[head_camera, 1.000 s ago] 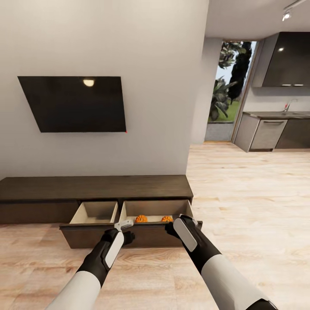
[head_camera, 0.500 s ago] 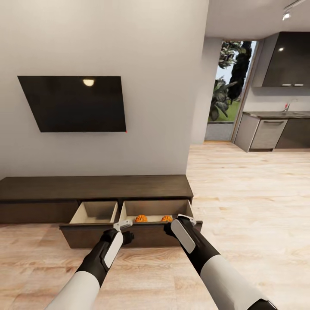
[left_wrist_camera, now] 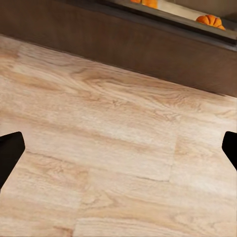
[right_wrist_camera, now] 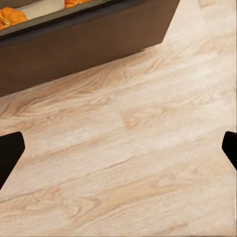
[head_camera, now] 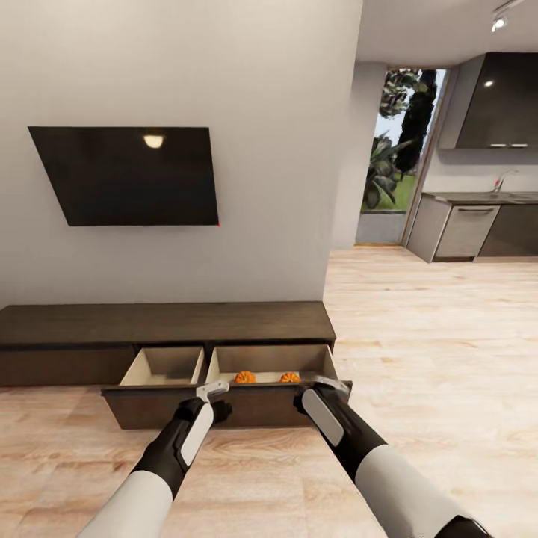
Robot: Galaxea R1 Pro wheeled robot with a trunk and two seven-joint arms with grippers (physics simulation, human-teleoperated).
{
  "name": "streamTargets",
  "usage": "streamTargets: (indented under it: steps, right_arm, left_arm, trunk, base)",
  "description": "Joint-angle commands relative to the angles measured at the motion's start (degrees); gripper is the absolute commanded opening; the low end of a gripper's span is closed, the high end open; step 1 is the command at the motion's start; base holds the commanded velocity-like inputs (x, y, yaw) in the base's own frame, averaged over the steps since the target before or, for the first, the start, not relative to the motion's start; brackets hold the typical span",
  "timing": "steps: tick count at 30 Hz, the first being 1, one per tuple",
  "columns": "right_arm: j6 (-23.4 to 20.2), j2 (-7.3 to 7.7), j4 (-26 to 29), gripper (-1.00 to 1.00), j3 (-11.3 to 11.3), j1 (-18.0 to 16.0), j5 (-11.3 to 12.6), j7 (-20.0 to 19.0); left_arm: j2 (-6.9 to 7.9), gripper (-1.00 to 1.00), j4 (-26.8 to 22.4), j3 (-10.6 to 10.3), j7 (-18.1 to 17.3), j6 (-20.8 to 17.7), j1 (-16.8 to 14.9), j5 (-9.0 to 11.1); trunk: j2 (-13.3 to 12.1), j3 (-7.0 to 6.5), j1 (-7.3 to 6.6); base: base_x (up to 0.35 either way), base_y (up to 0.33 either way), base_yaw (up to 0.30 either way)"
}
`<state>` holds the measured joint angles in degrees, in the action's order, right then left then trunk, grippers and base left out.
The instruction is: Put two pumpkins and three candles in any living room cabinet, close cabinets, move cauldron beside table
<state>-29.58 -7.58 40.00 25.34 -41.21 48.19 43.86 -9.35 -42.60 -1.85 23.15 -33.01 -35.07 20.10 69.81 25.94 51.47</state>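
Both small ribbed orange pumpkins (head_camera: 245, 377) sit in the long dark-brown wooden cabinet (head_camera: 164, 323)'s open drawer; candles, closing and cauldron seemingly remain, while the left gripper (left_wrist_camera: 118, 148) and right gripper (right_wrist_camera: 118, 148) are spread wide, empty.

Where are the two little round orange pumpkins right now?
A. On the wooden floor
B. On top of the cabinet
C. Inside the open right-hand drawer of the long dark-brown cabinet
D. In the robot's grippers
C: both small round orange pumpkins sit inside the open right-hand drawer of the long dark-brown cabinet, as the head view shows.
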Motion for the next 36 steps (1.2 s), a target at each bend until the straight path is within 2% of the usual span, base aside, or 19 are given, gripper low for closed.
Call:
streamTargets:
  steps: [1,5,8,11,13,15,19,21,24,26,29,32,36]
  right_arm:
    - [0.35,0.47,-0.98,1.0,0.03,0.0,0.0,0.0]
    - [0.88,1.39,-2.59,1.0,0.09,0.0,-0.04,-1.42]
    - [1.02,1.67,-3.13,1.0,0.13,0.05,-0.45,-5.55]
    - [3.36,3.5,-4.33,1.0,0.05,0.07,-3.26,-9.38]
    - [5.51,4.05,-4.88,1.0,0.06,0.08,-4.13,-10.9]
    - [7.49,4.42,-5.87,1.0,0.06,0.08,-4.71,-13.02]
    - [8.63,4.52,-7.14,1.0,0.06,0.07,-5.05,-15.75]
    - [8.91,4.54,-7.44,1.0,0.1,0.05,-5.13,-16.62]
    - [9.08,4.58,-7.6,1.0,0.12,0.05,-5.18,-17.07]
    - [9.39,4.58,-7.64,1.0,0.14,0.07,-5.23,-17.16]
    - [11.37,4.59,-7.72,1.0,0.18,0.07,-5.31,-17.29]
    - [12.39,4.59,-7.73,1.0,0.29,0.07,-5.36,-17.39]
    - [12.74,4.59,-7.74,1.0,0.33,0.08,-5.38,-17.91]
  left_arm:
    - [0.16,1.0,0.06,-0.03,-0.01,0.69,0.0,-0.02]
    - [0.54,1.0,0.47,0.01,-0.03,2.23,0.0,-0.68]
    - [1.16,1.0,0.86,0.07,-0.08,2.94,0.0,-2.24]
    - [1.73,1.0,0.99,0.07,-0.18,3.59,0.0,-2.95]
    - [1.9,1.0,1.02,0.02,-0.21,3.74,0.0,-3.04]
    - [2.05,1.0,1.3,-0.02,-0.26,4.31,0.0,-3.09]
    - [2.16,1.0,4.1,0.1,-0.36,6.59,0.0,-3.24]
    - [2.34,1.0,6.53,0.19,-0.37,8.8,0.0,-4.2]
    - [2.39,1.0,8.1,0.19,-0.73,11.39,0.0,-7.39]
    - [2.4,1.0,8.38,0.2,-1.86,12.06,0.0,-9.07]
    - [2.58,1.0,8.6,0.25,-6.0,13.38,0.0,-11.03]
    - [2.89,1.0,8.67,0.22,-9.44,14.41,0.0,-11.62]
    - [2.94,1.0,8.71,0.08,-10.55,16.14,0.0,-11.82]
  trunk:
    - [0.42,0.18,0.23]
    - [2.02,0.9,1.1]
    - [3.23,1.44,1.76]
    - [4.43,1.98,2.42]
    - [5.23,2.34,2.86]
    - [6.03,2.7,3.3]
    - [7.64,3.42,4.18]
    - [8.44,3.77,4.62]
    - [9.64,4.31,5.28]
    - [10.44,4.67,5.72]
    - [11.65,5.21,6.38]
    - [12.85,5.75,7.03]
    - [14.46,6.47,7.91]
  base:
    - [0.0,0.0,0.0]
    - [0.0,0.0,0.0]
    - [0.0,0.0,0.0]
    - [0.0,0.0,0.0]
    - [0.0,0.0,0.0]
    - [0.0,0.0,0.0]
    - [0.0,0.0,0.0]
    - [0.0,0.0,0.0]
    - [0.0,0.0,0.0]
    - [0.0,0.0,0.0]
    - [0.0,0.0,0.0]
    - [0.0,0.0,0.0]
    - [0.0,0.0,0.0]
